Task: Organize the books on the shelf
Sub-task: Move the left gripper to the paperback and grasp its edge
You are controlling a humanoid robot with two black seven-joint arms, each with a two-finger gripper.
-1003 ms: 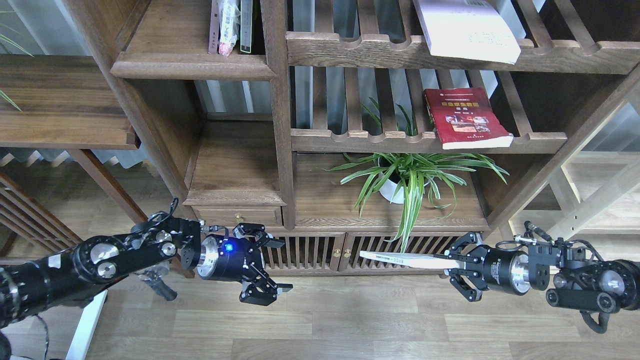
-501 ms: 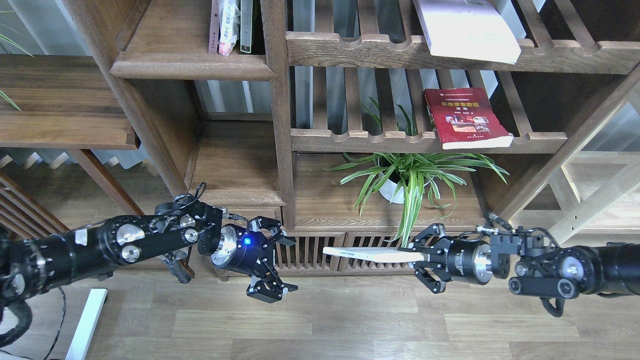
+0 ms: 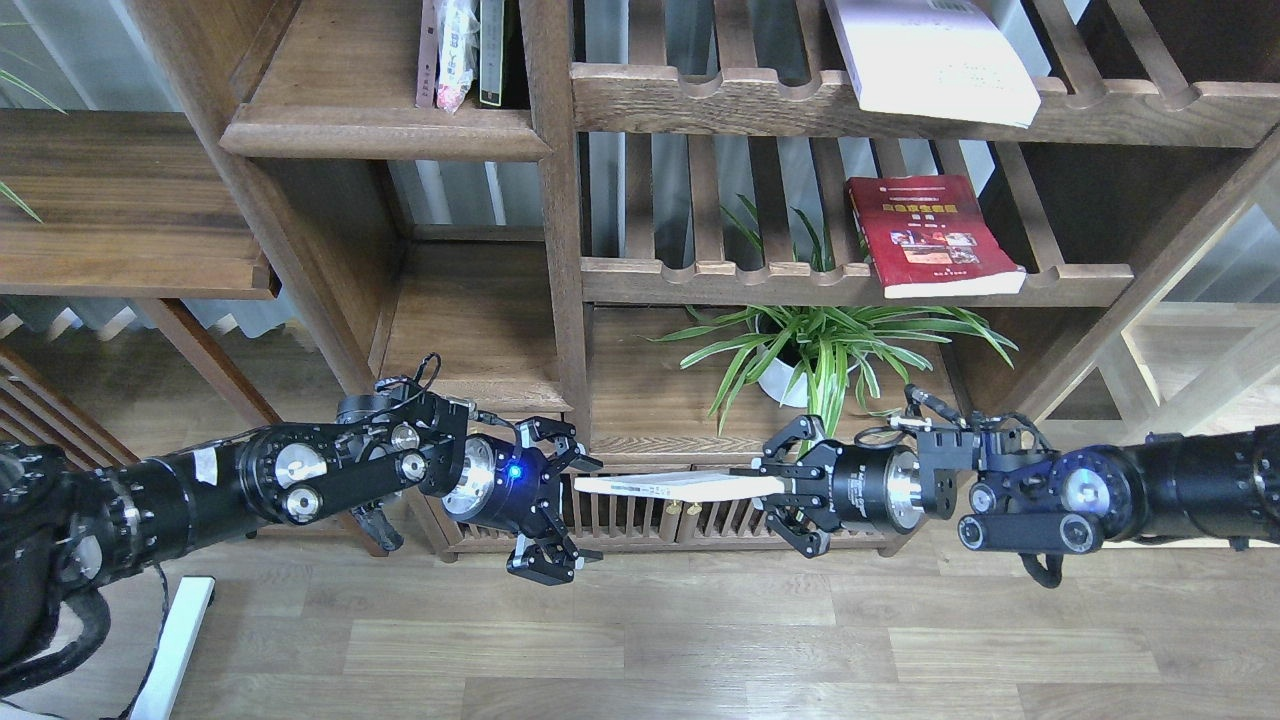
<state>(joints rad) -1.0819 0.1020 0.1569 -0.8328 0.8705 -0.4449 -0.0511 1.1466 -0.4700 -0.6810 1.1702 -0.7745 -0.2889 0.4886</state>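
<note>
One thin white book (image 3: 665, 487), edge-on and level, clamped in right gripper (image 3: 790, 487), in front of low cabinet (image 3: 690, 510). Left gripper (image 3: 570, 510) spread wide, holding nothing, fingertips flanking book's free end. Red book (image 3: 930, 238) flat on slatted rack (image 3: 740, 282).

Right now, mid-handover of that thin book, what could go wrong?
1. The right gripper pinches the thin book only at one end; held flat and cantilevered, it may sag or slip.
2. The left gripper is open, its fingers spread just off the book's free end; a misjudged close could hit the edge instead of clamping it.
3. The spider plant leaves hang just above the right gripper and could snag.
</note>
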